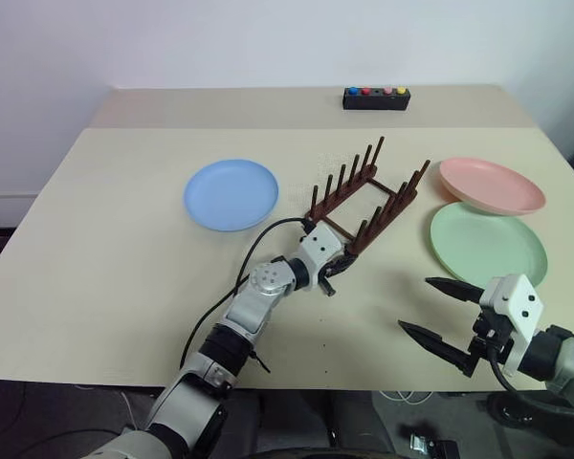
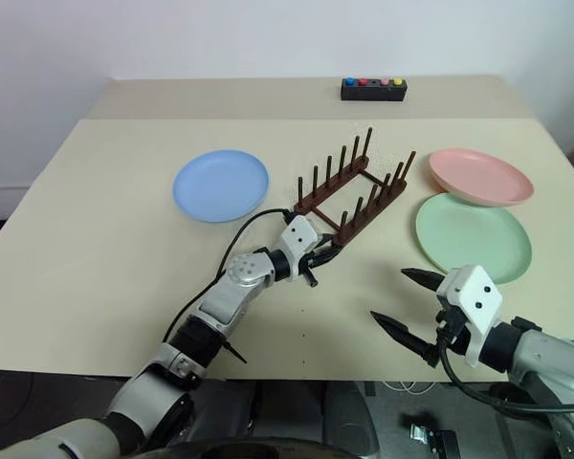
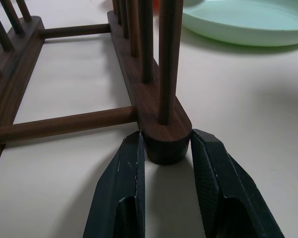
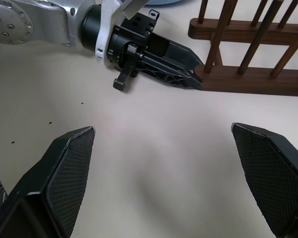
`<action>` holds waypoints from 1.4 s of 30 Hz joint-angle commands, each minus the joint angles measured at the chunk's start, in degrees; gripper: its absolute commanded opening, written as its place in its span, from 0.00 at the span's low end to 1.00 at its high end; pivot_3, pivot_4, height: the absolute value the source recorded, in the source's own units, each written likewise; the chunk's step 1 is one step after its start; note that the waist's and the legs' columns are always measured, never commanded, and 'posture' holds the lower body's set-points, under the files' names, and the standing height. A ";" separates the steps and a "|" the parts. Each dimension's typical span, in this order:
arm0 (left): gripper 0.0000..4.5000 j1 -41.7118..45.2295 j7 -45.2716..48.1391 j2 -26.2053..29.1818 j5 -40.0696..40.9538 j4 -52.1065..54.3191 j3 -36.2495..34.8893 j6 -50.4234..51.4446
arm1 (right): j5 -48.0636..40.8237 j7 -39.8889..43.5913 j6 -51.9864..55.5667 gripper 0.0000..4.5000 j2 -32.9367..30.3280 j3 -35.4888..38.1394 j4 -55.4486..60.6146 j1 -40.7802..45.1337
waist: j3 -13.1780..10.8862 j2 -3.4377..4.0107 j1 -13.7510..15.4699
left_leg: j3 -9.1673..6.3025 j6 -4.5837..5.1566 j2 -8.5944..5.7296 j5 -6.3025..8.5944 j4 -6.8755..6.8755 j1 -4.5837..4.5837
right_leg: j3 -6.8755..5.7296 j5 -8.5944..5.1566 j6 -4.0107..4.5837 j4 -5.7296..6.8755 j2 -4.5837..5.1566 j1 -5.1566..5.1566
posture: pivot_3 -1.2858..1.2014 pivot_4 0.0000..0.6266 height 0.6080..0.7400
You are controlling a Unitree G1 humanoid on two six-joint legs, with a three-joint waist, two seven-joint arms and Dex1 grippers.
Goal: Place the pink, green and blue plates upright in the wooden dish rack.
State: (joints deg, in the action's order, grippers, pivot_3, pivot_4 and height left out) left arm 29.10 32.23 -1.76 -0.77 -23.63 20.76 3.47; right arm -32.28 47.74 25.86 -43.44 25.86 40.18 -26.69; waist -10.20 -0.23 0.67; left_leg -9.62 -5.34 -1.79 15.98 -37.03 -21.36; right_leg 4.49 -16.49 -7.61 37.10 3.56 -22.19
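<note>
A: Where is the wooden dish rack [image 1: 364,199]?

B: Near the middle of the table [image 1: 105,258], lying slantwise, its 2 rails running from about 7 o'clock up to 1 o'clock. No plate stands in it.

A: And the left gripper [image 3: 165,163]?

B: At the rack's near end. Its 2 black fingers [image 3: 120,188] have closed in on the rounded tip of the right-hand rail, 1 on each side, pinching it.

A: The right gripper [image 1: 442,316]?

B: Wide apart and holding nothing, hovering over bare table at about 5 o'clock from the rack and well clear of it.

A: The plates?

B: All 3 lie flat. The blue plate [image 1: 231,193] sits at 9 o'clock from the rack. The pink plate [image 1: 491,185] is at 3 o'clock, and the green plate [image 1: 488,242] just nearer, at about 4 o'clock, with the pink rim overlapping its far edge.

A: Anything else?

B: A black box with coloured buttons [image 1: 376,98] at the far edge, around 12 o'clock.
</note>
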 commanded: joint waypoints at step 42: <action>0.16 -4.16 45.16 23.60 13.13 4.41 -2.52 -18.23 | 3.56 1.42 -7.77 1.00 3.05 0.65 -3.83 -1.78 | -0.02 0.05 -1.33 | 0.02 0.03 0.08 0.01 0.11 -0.04 | 0.01 -0.01 0.07 -0.01 -0.03 -0.10 | 0.52 0.24 1.00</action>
State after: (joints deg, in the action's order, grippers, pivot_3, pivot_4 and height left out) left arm 23.59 79.19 22.43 12.67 -18.21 19.47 -12.78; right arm -27.88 49.12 19.06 -40.81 24.75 33.79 -27.83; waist -10.22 -0.18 -0.66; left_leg -9.60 -5.32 -1.71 16.00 -36.92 -21.39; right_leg 4.51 -16.49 -7.54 37.09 3.53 -22.29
